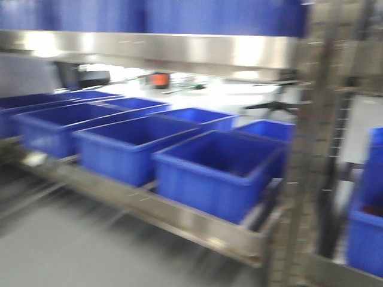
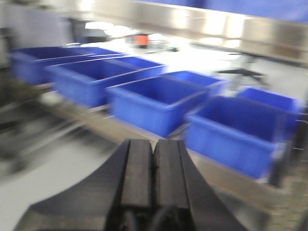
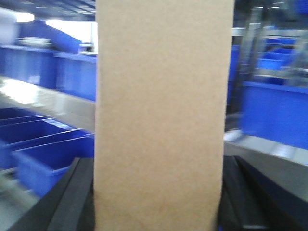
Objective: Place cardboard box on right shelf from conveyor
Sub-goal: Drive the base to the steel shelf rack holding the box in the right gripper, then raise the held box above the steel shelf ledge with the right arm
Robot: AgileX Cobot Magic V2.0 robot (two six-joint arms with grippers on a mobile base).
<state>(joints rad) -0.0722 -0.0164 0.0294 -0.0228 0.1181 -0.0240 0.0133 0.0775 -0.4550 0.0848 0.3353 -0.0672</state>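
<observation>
A: Where is the cardboard box (image 3: 161, 110)?

B: In the right gripper (image 3: 159, 204). The right wrist view shows it between two dark fingers (image 3: 72, 199). They meet its left and right sides low down, and the jaws are spread to the box's full width.

A: Which way does it run?

B: Its long axis goes straight up the picture, away from the wrist. A broad, plain tan face is turned to the camera. The top and bottom ends run out of frame, so its full length cannot be told.

A: What is around it?

B: To its left is a steel rack shelf (image 3: 48, 103) with a tall shiny front lip. Blue bins (image 3: 72, 74) sit on that shelf, and a lower row of bins (image 3: 43, 154) sits under it. To the right are more bins on another rack (image 3: 276, 113). The box hides whatever lies straight ahead, and blur hides whether it touches the rack.

A: And the front view?

B: Open bins run from far left to near right on a lower rail (image 1: 179, 218). A perforated upright (image 1: 311, 149) stands at the right, and there is grey floor (image 1: 60, 251) in the near part.

A: The left gripper (image 2: 153, 163)?

B: Its pads (image 2: 137, 168) are pressed together with nothing between them, and it faces the bin row.
</observation>
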